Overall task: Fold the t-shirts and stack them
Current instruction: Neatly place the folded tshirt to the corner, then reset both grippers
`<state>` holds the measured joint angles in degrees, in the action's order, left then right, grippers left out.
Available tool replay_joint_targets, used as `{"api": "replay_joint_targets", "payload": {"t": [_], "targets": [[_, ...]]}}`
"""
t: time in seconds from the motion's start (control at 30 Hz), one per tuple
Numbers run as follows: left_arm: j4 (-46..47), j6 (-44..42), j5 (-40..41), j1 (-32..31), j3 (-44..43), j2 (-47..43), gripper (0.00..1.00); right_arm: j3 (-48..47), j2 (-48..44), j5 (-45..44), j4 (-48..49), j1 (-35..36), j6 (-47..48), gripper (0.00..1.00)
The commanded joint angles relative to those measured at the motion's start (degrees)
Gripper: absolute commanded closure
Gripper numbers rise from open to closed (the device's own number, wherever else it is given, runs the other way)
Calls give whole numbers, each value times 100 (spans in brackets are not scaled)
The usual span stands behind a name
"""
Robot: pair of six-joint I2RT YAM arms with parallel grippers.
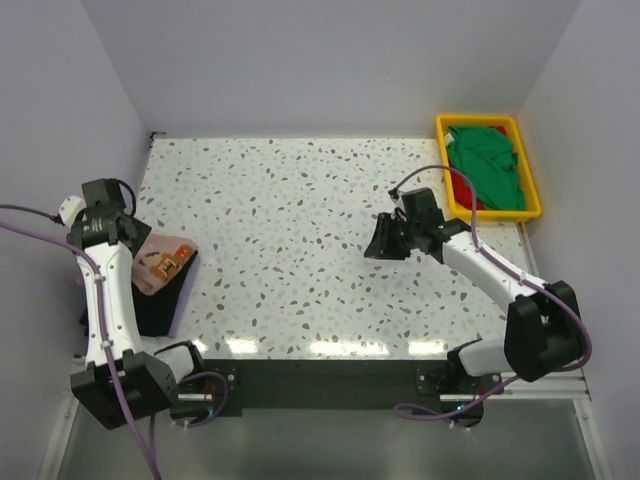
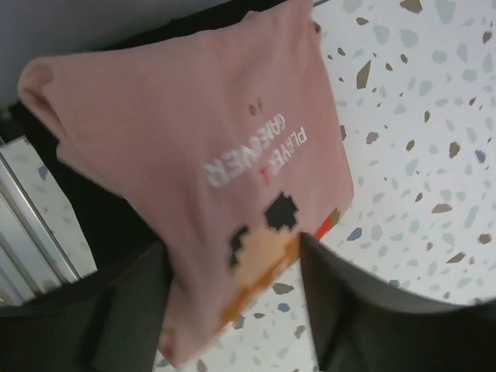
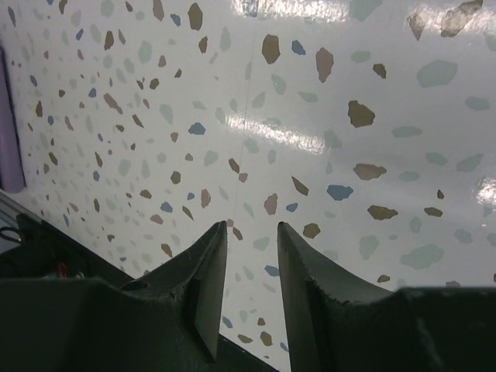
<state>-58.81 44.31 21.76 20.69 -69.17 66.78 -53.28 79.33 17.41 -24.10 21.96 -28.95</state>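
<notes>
The dusty pink t-shirt (image 1: 162, 262), folded with its orange-white print up, lies on a black t-shirt (image 1: 152, 308) at the table's left edge. In the left wrist view the pink t-shirt (image 2: 194, 139) fills the frame and one corner shows between my fingers. My left gripper (image 2: 232, 260) is open above that corner, jaws wide apart. My right gripper (image 3: 252, 226) is open and empty, jaws a little apart, over bare table; in the top view it (image 1: 383, 243) is right of centre. The green t-shirt (image 1: 486, 164) lies heaped over the red t-shirt (image 1: 470, 198) in the tray.
The yellow tray (image 1: 532, 190) stands at the back right corner. A purple cloth edge (image 1: 183, 295) shows beside the black t-shirt, and also in the right wrist view (image 3: 11, 124). Grey walls close in the table on the left, back and right.
</notes>
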Motion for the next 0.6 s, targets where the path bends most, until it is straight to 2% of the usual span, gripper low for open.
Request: {"api": "replay_joint_targets", "payload": {"t": [0.0, 0.03, 0.07, 0.2, 0.43, 0.57], "targets": [[-17, 376, 416, 67, 333, -823, 23, 133, -321, 201, 10, 90, 135, 64], [-34, 385, 530, 67, 334, -1051, 7, 159, -365, 210, 19, 90, 135, 64], [-26, 368, 575, 67, 308, -1132, 0, 194, -366, 210, 10, 98, 144, 64], [132, 183, 453, 67, 158, -1133, 0, 230, -427, 201, -25, 98, 170, 64], [949, -291, -933, 23, 403, -948, 0, 256, -594, 0, -77, 99, 232, 63], [1599, -231, -1227, -502, 649, -1001, 0, 213, -699, -202, -148, 99, 258, 63]]}}
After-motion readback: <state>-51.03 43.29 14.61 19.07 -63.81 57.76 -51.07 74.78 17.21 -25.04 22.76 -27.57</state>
